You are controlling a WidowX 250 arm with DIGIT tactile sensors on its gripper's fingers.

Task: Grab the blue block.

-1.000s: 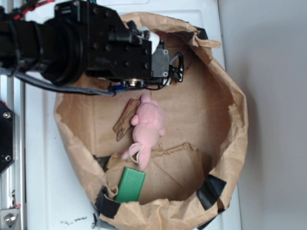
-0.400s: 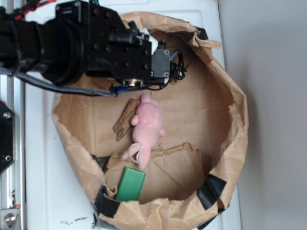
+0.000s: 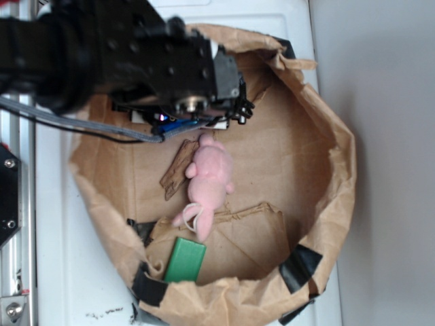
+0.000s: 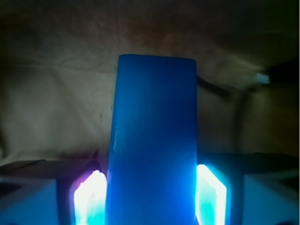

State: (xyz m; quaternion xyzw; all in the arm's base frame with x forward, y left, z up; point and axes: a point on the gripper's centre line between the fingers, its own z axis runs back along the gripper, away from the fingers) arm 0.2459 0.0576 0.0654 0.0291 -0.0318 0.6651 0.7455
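In the wrist view the blue block [image 4: 152, 140] fills the middle, long side pointing away over the brown paper floor. My gripper [image 4: 150, 192] is shut on it, with the glowing pads [image 4: 89, 199] pressed against both of its long sides. From the exterior view the black gripper [image 3: 241, 112] hangs over the upper part of the paper bag [image 3: 333, 163]. Only a thin strip of the blue block [image 3: 178, 123] shows under the arm; the rest is hidden.
A pink plush toy [image 3: 207, 176] lies mid-bag beside a brown wood scrap [image 3: 175, 170]. A green block [image 3: 185, 261] rests near the bag's lower rim. The crumpled paper walls ring the floor, with black tape [image 3: 299, 266] at the corners.
The arm has swung and risen higher, and the fingers have drawn closer together. More of the blue strip shows under the arm.
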